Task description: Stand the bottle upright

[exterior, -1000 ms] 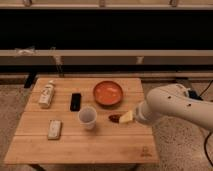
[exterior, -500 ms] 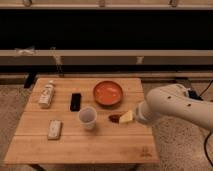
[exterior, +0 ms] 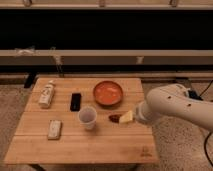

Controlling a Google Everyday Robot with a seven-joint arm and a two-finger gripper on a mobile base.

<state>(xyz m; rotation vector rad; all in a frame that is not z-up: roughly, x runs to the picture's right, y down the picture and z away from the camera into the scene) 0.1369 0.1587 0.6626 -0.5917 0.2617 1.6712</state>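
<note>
One bottle (exterior: pixel 47 91) lying flat, label (exterior: pixel 46 97) illegible, tool (exterior: pixel 119 118) seemingly beside cup (exterior: pixel 87 117)

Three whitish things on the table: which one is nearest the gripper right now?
The white cup, upright just left of the gripper. The bottle lies along the far left edge and the flat packet sits front left, both farther off.

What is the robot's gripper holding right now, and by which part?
Nothing. The gripper is open near the table's right side; the bottle lies untouched at far left.
</note>
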